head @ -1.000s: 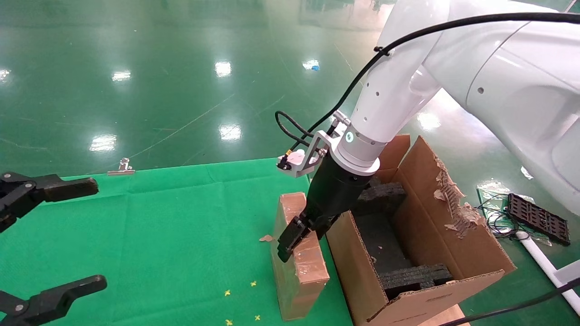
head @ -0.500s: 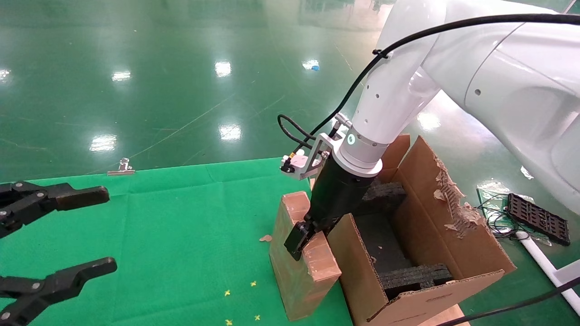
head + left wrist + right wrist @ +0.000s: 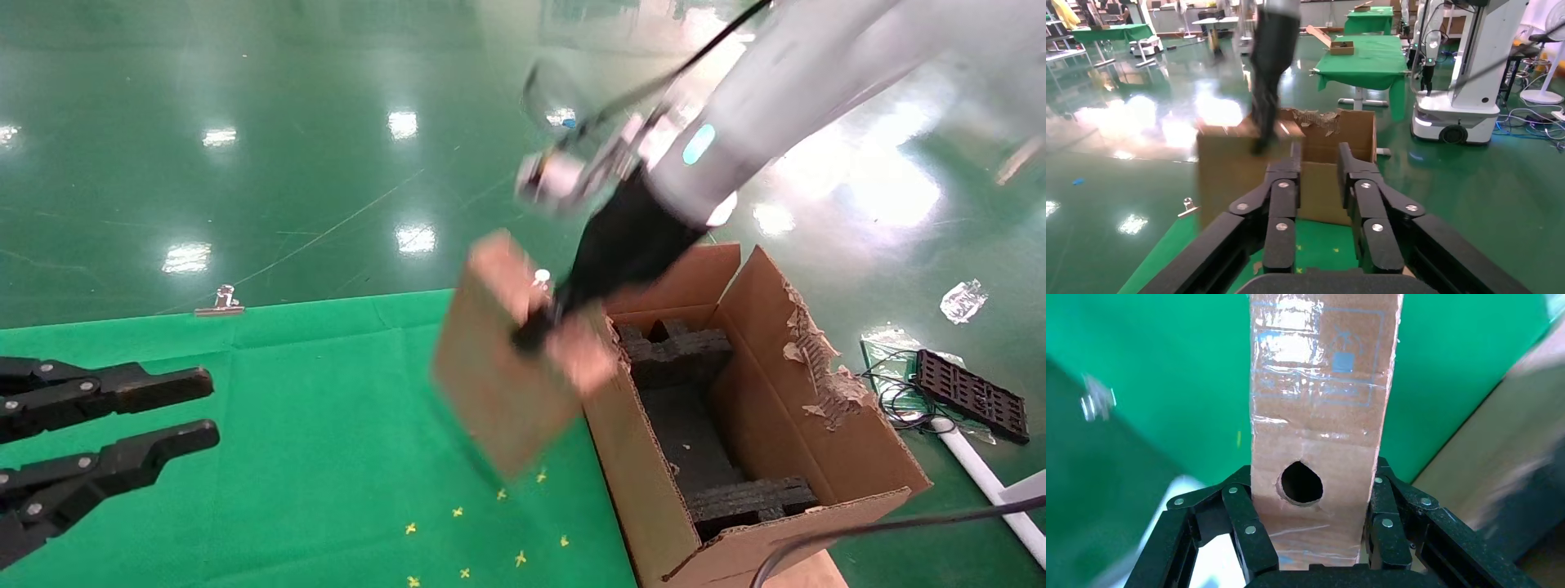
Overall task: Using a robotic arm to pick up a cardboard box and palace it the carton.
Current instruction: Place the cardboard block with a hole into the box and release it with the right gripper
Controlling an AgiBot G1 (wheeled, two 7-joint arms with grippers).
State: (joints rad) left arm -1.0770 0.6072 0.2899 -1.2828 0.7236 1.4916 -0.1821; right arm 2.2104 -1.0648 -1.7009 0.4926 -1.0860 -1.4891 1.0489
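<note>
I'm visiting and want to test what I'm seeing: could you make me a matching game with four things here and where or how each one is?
Things:
1. cardboard box
2. carton
3. left gripper
4. metal clip

States:
A. standing open with black foam blocks inside
B. lifted off the green cloth, clamped in the right gripper
C. lying at the cloth's far edge
D. holding nothing, over the cloth's left side

Pairs: 1-B, 2-A, 3-D, 4-C

1 cardboard box (image 3: 490, 384), 1 carton (image 3: 825, 457), 2 grippers: left (image 3: 192, 408), right (image 3: 535, 331), 2 binder clips (image 3: 219, 302), 1 counter (image 3: 286, 425)
</note>
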